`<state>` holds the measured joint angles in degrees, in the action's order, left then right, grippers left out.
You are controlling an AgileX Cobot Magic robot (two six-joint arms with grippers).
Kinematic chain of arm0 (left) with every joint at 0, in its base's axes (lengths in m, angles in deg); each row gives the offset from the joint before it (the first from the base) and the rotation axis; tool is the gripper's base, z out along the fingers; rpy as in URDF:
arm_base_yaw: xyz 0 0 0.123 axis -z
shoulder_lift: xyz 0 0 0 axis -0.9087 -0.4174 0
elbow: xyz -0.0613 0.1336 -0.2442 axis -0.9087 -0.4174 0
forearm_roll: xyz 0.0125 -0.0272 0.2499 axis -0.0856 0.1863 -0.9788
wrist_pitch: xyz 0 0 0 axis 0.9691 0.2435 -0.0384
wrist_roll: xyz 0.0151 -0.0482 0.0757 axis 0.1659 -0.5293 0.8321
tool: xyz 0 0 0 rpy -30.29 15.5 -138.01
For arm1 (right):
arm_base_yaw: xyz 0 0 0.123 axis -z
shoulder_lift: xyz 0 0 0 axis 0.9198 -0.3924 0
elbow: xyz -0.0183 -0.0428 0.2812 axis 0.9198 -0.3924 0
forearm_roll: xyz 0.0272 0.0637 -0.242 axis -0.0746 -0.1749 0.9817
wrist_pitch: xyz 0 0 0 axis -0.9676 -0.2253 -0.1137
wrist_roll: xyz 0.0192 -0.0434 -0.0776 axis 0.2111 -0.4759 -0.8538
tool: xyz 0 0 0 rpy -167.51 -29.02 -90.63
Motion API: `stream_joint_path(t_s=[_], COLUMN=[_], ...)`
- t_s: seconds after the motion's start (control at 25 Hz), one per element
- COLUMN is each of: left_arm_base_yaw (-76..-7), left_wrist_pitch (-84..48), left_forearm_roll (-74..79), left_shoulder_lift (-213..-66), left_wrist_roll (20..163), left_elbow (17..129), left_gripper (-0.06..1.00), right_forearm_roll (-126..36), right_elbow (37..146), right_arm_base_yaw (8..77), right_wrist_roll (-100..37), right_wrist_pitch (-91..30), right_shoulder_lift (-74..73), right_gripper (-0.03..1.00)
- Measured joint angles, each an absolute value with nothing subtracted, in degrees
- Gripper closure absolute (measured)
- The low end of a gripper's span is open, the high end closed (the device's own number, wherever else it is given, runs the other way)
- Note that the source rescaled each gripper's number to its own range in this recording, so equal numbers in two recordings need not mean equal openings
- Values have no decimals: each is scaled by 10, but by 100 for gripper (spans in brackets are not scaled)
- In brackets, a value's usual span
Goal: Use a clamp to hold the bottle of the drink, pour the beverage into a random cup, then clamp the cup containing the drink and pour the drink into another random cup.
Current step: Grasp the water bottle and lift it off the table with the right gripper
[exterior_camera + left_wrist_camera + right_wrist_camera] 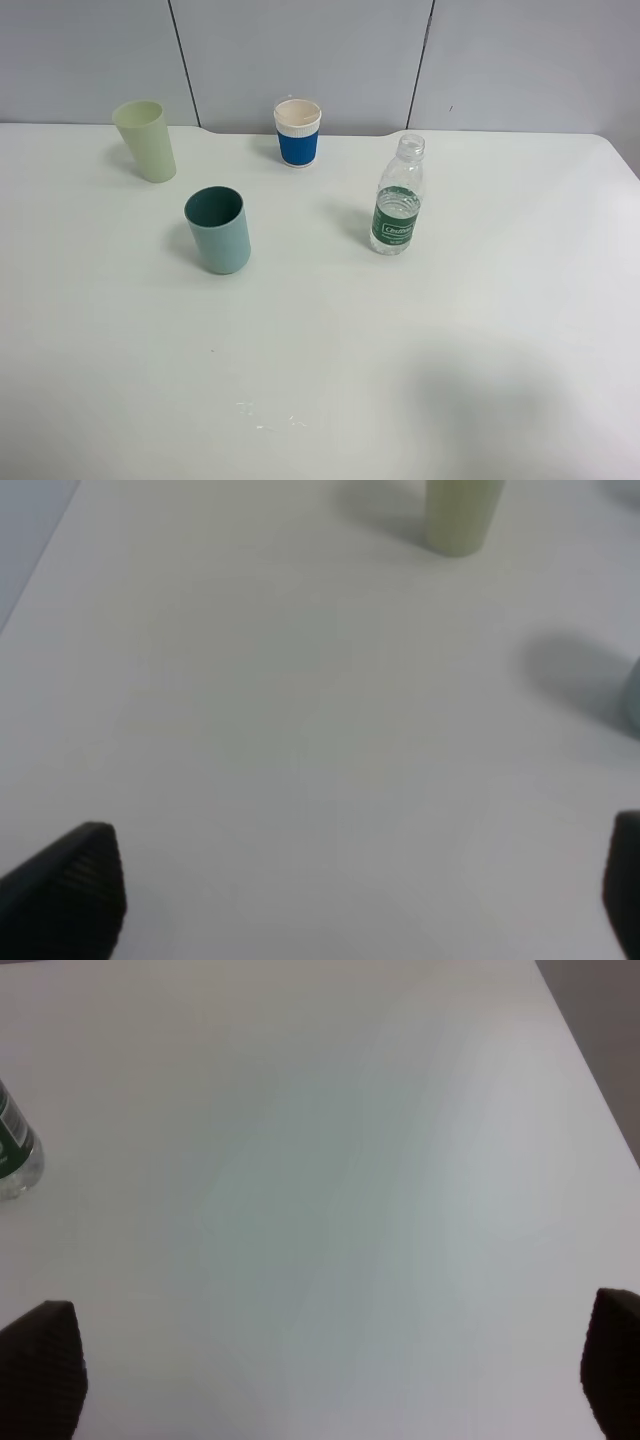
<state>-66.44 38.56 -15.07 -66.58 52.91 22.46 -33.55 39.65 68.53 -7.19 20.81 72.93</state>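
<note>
The uncapped clear bottle (398, 196) with a dark green label stands upright right of the table's middle, partly filled with clear beverage (396, 238). Its base (14, 1150) shows at the edge of the right wrist view. A teal tumbler (218, 229) stands left of centre; only a sliver of it (634, 695) shows in the left wrist view. The blue-sleeved paper cup (298, 132) stands at the back. Neither arm appears in the high view. My left gripper (360, 900) and right gripper (335, 1370) both stand open over bare table, nothing between their fingers.
A pale yellow-green tapered cup (146, 140) stands at the back left, its base (462, 515) also in the left wrist view. Small droplets (268, 417) lie near the white table's (480, 330) front edge. Grey wall panels stand behind the table.
</note>
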Motion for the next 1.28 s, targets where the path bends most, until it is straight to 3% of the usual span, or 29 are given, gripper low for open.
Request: stream_joint_path(t_s=[1.28], left_arm_base_yaw=[-664], left_wrist_pitch=[386], left_forearm_roll=[-151], left_shoulder_lift=[-666], left_wrist_roll=[529], left_elbow=[225], left_gripper=[5], right_forearm_roll=[-335], right_elbow=[396], right_arm_base_yaw=[685], right_wrist_roll=[-72], right_wrist_pitch=[208], right_shoulder_lift=[729], right_gripper=[-3])
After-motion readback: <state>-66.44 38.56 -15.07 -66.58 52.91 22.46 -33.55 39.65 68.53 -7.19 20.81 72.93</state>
